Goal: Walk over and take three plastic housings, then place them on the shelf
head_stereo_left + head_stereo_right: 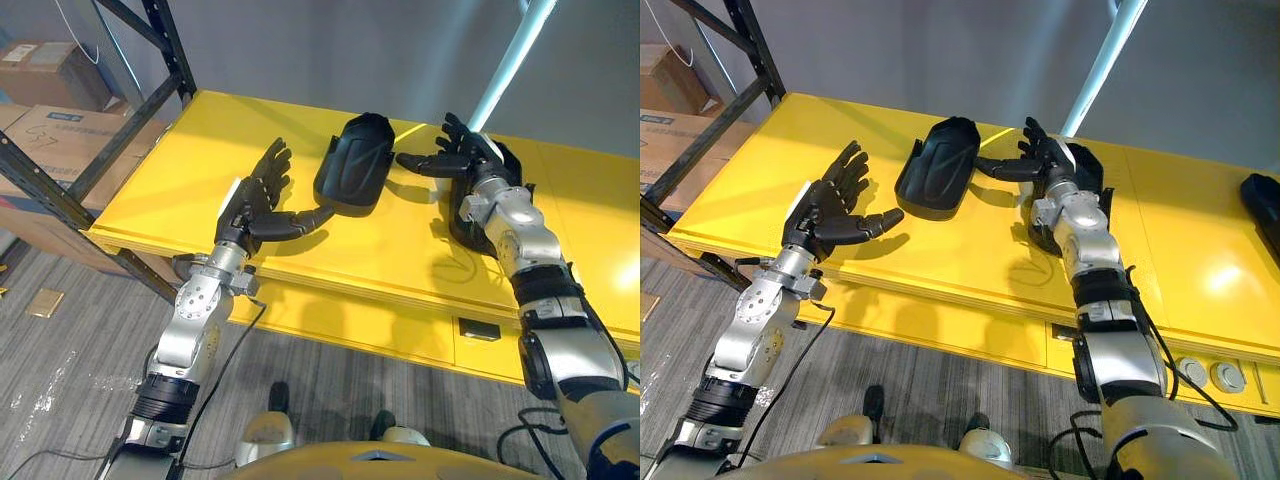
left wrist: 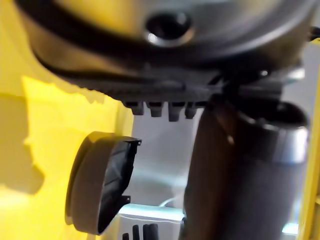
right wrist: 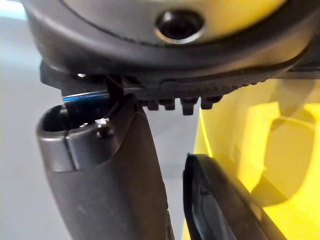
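Note:
A black plastic housing (image 1: 355, 165) lies on the yellow shelf surface (image 1: 350, 255) between my two hands; it also shows past the fingers in the left wrist view (image 2: 100, 185). My left hand (image 1: 255, 200) is open just left of it, thumb reaching toward its near edge, holding nothing. My right hand (image 1: 460, 155) is open to the housing's right, fingers straight, thumb pointing at it. Under the right wrist lies a second black housing (image 1: 1087, 172). A third housing (image 1: 1262, 205) rests at the far right edge.
A black rack upright (image 1: 120, 130) slants at the left, with cardboard boxes (image 1: 50, 120) behind it. A light blue pole (image 1: 505, 60) rises behind my right hand. Grey carpet (image 1: 80, 350) lies below the shelf's front edge.

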You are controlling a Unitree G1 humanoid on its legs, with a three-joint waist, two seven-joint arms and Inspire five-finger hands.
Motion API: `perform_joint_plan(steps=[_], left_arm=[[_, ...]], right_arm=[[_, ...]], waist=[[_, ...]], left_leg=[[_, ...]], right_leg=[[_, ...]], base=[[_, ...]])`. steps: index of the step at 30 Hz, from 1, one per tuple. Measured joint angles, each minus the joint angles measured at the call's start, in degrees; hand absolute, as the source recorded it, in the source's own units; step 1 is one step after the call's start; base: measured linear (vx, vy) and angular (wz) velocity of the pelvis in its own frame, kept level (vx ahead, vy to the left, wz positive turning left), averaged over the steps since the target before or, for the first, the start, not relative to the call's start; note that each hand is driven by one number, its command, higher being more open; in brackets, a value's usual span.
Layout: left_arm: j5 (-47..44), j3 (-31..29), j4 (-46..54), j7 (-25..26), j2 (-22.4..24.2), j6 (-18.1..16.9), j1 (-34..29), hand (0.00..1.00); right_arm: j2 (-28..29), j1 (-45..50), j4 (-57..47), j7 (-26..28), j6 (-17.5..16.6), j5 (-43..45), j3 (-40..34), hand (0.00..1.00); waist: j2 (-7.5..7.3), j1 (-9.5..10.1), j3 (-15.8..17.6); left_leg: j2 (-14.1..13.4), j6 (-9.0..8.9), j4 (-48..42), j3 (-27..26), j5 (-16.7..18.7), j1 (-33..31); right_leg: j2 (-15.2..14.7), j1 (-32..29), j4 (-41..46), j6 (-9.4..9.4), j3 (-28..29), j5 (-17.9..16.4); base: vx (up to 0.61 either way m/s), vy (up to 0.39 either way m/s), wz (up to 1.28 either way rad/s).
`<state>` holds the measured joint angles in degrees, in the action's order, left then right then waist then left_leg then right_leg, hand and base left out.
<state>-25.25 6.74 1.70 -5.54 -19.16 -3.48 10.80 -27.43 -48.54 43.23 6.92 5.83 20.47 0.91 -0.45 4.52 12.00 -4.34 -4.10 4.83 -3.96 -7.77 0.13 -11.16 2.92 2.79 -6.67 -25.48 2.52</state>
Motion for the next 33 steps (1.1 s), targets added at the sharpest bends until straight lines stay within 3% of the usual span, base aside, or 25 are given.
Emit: perform_joint_plan(steps=[6,18,25,29,33], left_arm=[[-2.2,-1.01,-2.85,-0.44,-0.98,0.0,6.58,1.0],[-8.51,-0.8,-6.5,-3.07,-1.45,1.46,12.92,1.0],[-11.05,1.14,-8.55,-8.19,-1.49,6.49,14.18,1.0],[-13.35,2.44,-9.19,-11.81,-1.63,11.02,14.91,1.0],[-13.39,3.11,-10.11,-12.25,-1.93,12.33,16.7,1.0]], right_arm=[[-1.77,-9.81,3.92,0.89,-0.53,0.17,1.98,1.0],[-1.86,-17.77,10.62,2.93,-0.53,0.16,4.24,1.0],[-1.87,-18.64,11.15,3.51,0.23,0.1,4.34,1.0],[-1.87,-19.96,11.57,3.93,0.81,0.08,5.33,1.0],[-1.88,-20.14,12.33,5.07,0.99,0.08,7.09,1.0]], waist=[[2.18,0.23,3.32],[3.22,-0.06,7.69],[3.95,-0.1,8.6],[4.36,-0.13,9.47],[4.43,-0.05,9.51]], left_leg=[[-0.05,0.0,-0.05,1.28,-1.07,-1.9],[0.12,-0.24,-2.01,2.24,-0.76,-2.81],[-0.11,-0.34,-2.88,2.05,-0.68,-3.19],[-0.25,-0.48,-3.81,1.89,-0.38,-3.27],[-0.39,-0.51,-3.91,1.87,-0.37,-3.34]], right_leg=[[-0.33,-2.12,2.24,0.77,-0.86,-0.57],[-1.57,-4.03,7.27,1.45,-0.58,-2.98],[-1.59,-4.86,8.54,1.73,0.2,-3.26],[-1.65,-5.09,9.3,1.99,0.64,-3.44],[-1.75,-5.56,10.36,2.13,0.72,-3.87]], base=[[-0.03,-0.03,0.11],[-0.02,-0.034,0.02],[-0.04,-0.047,-0.04],[-0.04,-0.037,-0.04],[-0.05,-0.047,0.0]])
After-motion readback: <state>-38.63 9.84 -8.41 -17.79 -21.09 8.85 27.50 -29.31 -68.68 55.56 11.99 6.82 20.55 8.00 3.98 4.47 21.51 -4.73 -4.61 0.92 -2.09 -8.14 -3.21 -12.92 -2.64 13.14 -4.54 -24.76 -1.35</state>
